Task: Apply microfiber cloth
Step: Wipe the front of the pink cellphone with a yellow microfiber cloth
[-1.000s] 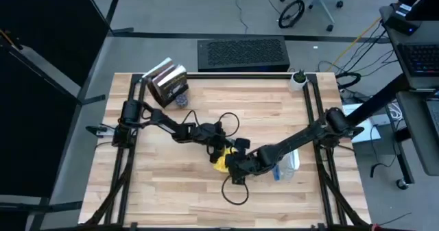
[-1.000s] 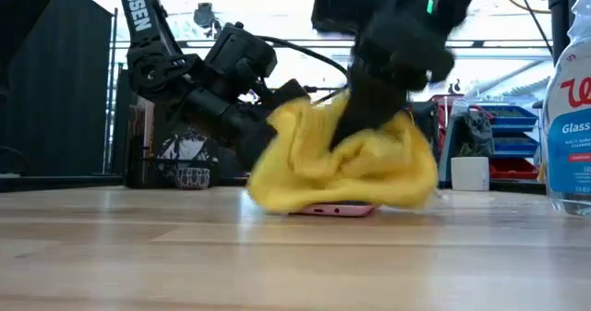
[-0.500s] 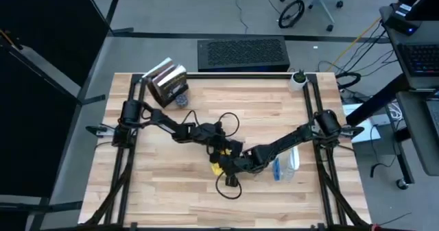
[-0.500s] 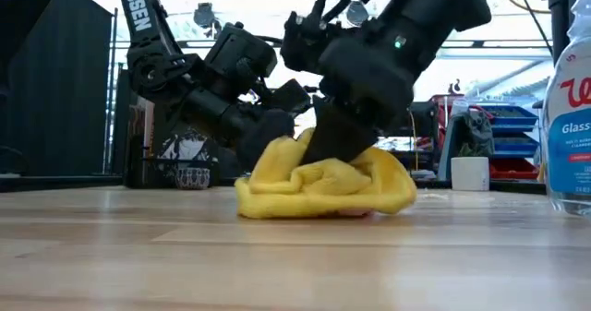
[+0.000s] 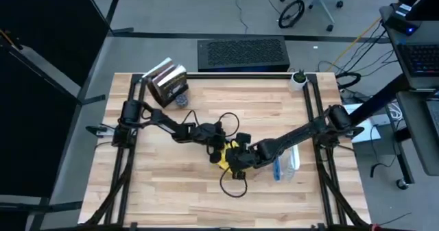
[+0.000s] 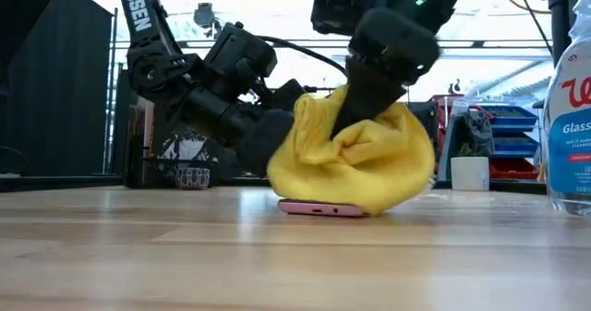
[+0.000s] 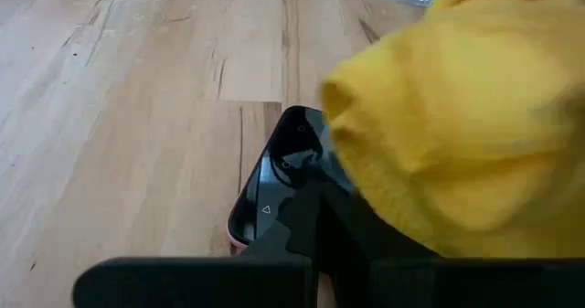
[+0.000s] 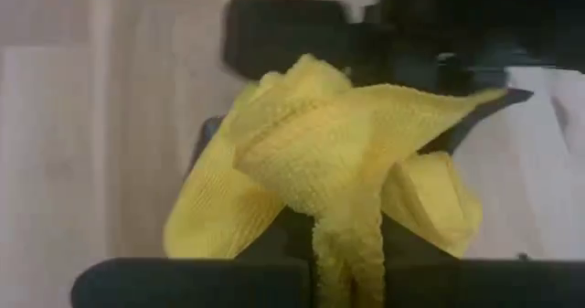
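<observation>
At nine o'clock on the pale wooden slatted table (image 5: 171, 183), the left arm reaches in toward centre; its left gripper (image 5: 218, 147) sits against the near end of a dark-screened smartphone in a pink case (image 6: 325, 209), and whether its jaws are parted or closed cannot be told. At table centre, the small bright yellow microfiber cloth (image 6: 362, 159) hangs bunched from the right gripper (image 6: 362, 94), which is clenched on its upper folds. The low view shows the cloth's bottom folds resting on the phone, whose pink edge lies flat on the wood; the high view shows only a yellow patch (image 5: 230, 153) between the two grippers. The left wrist view exposes the phone's bare glass (image 7: 279, 175) beside the cloth (image 7: 466, 125). The right wrist view shows the fabric (image 8: 338, 175) pinched between that arm's fingers. At three o'clock, a clear plastic spray bottle with a blue label (image 5: 285, 166) lies just beside the right arm. Open wood spans the six o'clock edge.
</observation>
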Robot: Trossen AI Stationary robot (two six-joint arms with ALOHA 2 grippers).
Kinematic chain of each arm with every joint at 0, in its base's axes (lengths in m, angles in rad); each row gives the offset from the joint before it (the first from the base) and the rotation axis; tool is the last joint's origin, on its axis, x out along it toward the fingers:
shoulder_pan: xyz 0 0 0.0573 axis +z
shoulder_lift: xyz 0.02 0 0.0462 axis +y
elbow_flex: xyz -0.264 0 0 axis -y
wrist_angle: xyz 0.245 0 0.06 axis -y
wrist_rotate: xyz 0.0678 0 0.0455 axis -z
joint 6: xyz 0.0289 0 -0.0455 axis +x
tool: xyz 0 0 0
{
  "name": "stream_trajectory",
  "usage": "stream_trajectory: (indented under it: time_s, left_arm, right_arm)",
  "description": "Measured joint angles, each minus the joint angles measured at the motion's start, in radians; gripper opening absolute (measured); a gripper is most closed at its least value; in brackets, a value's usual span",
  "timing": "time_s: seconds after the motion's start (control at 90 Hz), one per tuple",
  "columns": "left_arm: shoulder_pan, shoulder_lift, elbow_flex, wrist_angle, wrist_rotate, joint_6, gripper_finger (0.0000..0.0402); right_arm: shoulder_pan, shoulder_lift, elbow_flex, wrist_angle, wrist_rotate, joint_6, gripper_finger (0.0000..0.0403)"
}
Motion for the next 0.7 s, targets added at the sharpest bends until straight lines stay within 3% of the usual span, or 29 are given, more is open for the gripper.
stream_trajectory:
  time_s: [0.222, 0.389, 0.6, 0.7]
  left_arm:
    - [0.0, 0.0, 0.0, 0.0, 0.0, 0.0, 0.0]
    - [-0.001, 0.0, 0.0, -0.003, 0.005, 0.0, 0.0]
    - [-0.003, 0.0, 0.0, -0.003, 0.019, 0.0, 0.0]
    - [-0.003, 0.0, 0.0, -0.003, 0.003, 0.0, 0.0]
  right_arm:
    - [-0.021, 0.128, -0.001, 0.148, -0.042, 0.02, 0.0009]
    - [0.012, 0.156, 0.002, 0.224, -0.079, 0.042, 0.0009]
    - [0.067, 0.152, 0.005, 0.228, -0.254, 0.033, 0.0009]
    - [0.092, 0.128, 0.0, 0.132, -0.363, 0.031, 0.0009]
